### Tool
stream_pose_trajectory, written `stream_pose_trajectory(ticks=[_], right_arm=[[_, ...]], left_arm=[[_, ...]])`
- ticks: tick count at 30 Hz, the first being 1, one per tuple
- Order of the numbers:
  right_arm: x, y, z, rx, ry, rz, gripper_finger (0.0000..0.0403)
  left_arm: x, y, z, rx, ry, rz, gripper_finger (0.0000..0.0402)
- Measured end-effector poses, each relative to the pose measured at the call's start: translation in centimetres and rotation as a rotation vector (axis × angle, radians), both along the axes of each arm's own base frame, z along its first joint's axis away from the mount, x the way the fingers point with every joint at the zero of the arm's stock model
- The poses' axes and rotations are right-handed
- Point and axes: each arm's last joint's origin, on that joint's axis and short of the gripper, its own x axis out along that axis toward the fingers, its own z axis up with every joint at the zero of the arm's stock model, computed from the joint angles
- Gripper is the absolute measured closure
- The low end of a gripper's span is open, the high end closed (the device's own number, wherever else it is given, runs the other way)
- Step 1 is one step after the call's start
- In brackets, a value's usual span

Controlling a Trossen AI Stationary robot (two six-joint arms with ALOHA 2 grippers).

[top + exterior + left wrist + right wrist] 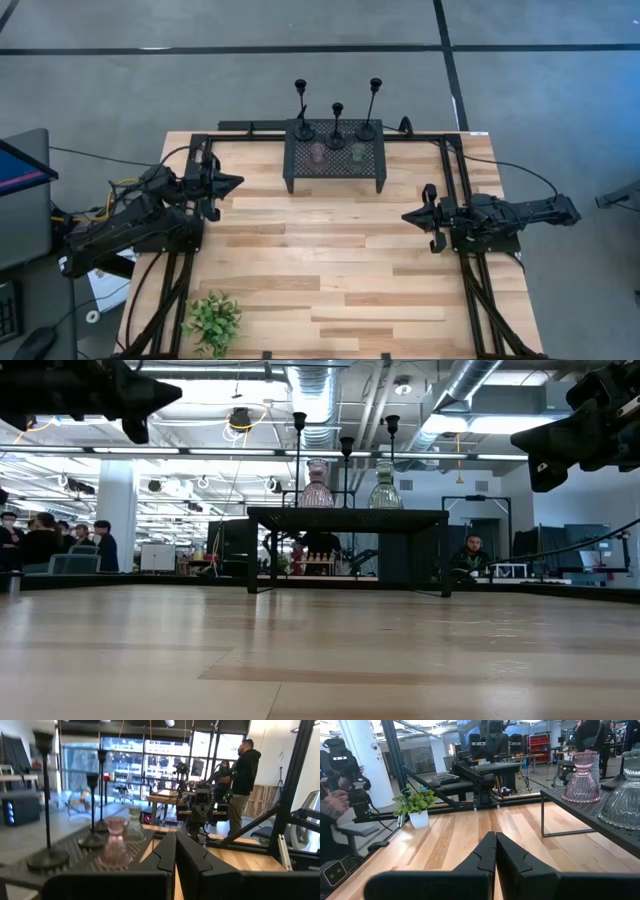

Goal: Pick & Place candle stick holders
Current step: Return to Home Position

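Candle stick holders (337, 125) were all three plain black; the shelf (337, 167) was black with a fine perforated grid. Of two ribbed glass pieces, the left glass holder (581, 777) was pink-purple and the right glass holder (385, 488) pale green. The table (330, 270) showed light striped wood planks; the plant (213, 320) was green, its pot (419, 818) white.

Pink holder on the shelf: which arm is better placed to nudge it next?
Left, probably. The left tool is nearer the shelf's left half, where the pink holder stands; the right tool is farther, beyond the green holder.
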Motion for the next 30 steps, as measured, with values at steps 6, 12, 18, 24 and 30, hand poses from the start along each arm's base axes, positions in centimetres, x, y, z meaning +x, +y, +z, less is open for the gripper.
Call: stream_pose_trajectory(ticks=[6,12,18,24,30], right_arm=[[0.0,0.0,0.0,0.000,0.001,0.000,0.0403],[0.0,0.0,0.0,0.000,0.001,0.000,0.0403],[0.0,0.0,0.0,0.000,0.001,0.000,0.0403],[0.0,0.0,0.0,0.000,0.001,0.000,0.0403],[0.0,0.0,0.0,0.000,0.001,0.000,0.0403]], left_arm=[[0.4,-1.2,0.5,-0.022,-0.055,-0.118,0.0394],[-0.9,-3.1,1.4,0.140,-0.195,-0.263,0.0394],[-0.6,-3.1,1.1,0.053,-0.190,-0.255,0.0394],[0.3,-3.0,-0.9,-0.006,-0.138,-0.270,0.0394],[2.0,-2.9,-5.7,-0.037,-0.023,-0.271,0.0394]])
